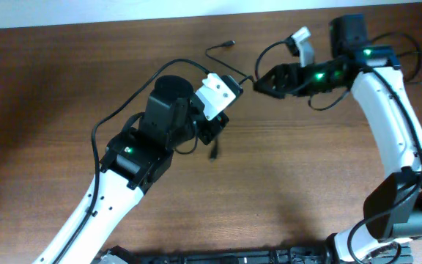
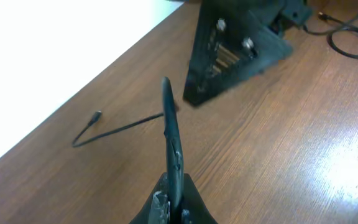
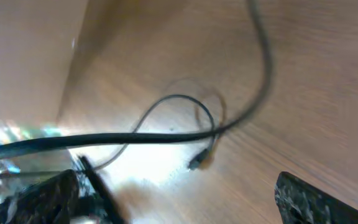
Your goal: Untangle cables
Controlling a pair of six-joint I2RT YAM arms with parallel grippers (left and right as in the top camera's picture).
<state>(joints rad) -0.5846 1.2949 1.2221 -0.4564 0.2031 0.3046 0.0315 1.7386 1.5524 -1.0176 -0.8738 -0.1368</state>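
The black cable (image 2: pixel 169 137) I'm after stands up out of the left gripper (image 2: pixel 171 208). In the left wrist view its two fingers (image 2: pixel 157 208) are pressed together on it with no gap showing, and from overhead a short dark end hangs just below the left gripper (image 1: pixel 215 136). The cable's other end lies flat on the table (image 1: pixel 306 183) beyond those fingers, ending in one small plug (image 2: pixel 97 115). From overhead that plug (image 1: pixel 229 44) sits near the far edge, between the two arms. The right gripper (image 1: pixel 261 82) points toward the left one from just beside it. In its own camera, the right gripper (image 3: pixel 178 180) has both fingers (image 3: pixel 42 196) spread wide with bare wood between them and nothing clamped. A near cable (image 3: pixel 166 138) crosses that view above the fingers and sweeps up to the top. I cannot tell whether it touches the left-hand finger, or whether it is the same run the left gripper holds. Behind it, a thin stretch of cable (image 3: pixel 179 99) loops on the wood, well clear of both fingers.
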